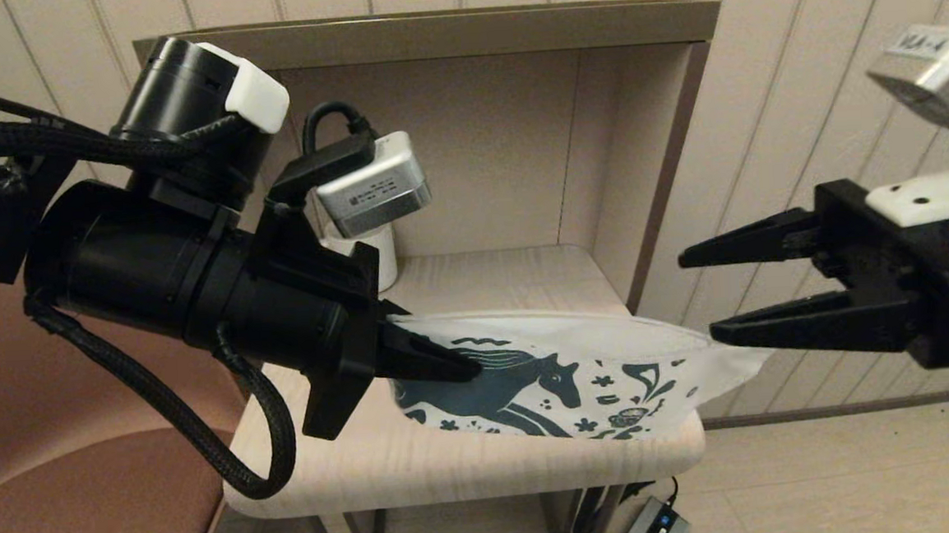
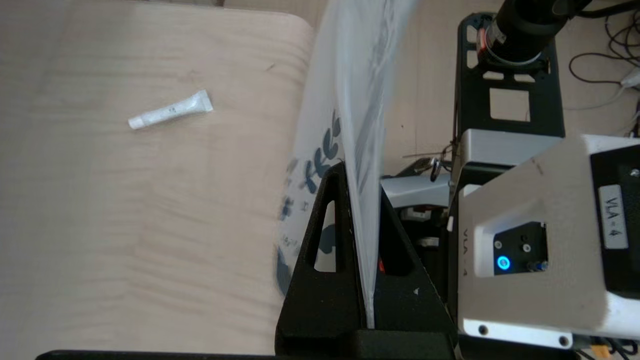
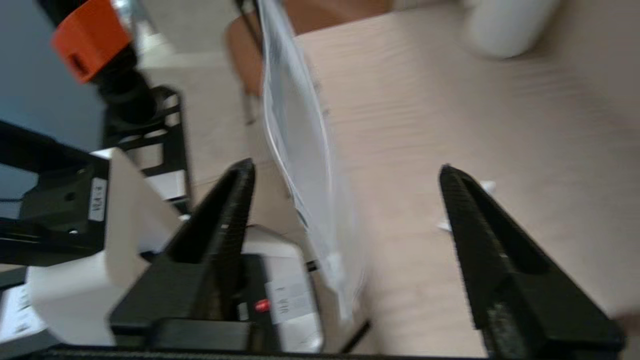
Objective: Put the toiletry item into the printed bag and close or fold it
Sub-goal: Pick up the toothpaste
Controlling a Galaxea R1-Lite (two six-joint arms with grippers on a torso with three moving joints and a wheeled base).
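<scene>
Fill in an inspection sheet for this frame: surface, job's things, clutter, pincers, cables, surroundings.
Surface: pale wood tabletop in an alcove.
Job's things: printed bag held up off the top; toiletry item lies loose on the wood, outside the bag.
Clutter: white mug at the back.
Pincers: left pincer shut on the bag's end; right pincer open, just off its other end.
Cables: power brick and lead on the floor.
Surroundings: brown chair beside the table; panelled wall.

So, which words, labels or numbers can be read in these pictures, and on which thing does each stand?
"VLA-4": sticker on the right wrist camera.
"VLA-4" again, only partly seen: side of that camera, and its label in the head view.
Left wrist camera: small print, too small to read.
Tube: tiny mark, unreadable.
Bag: horse and doodles only, no words.
Power brick on the floor: label unreadable.
</scene>
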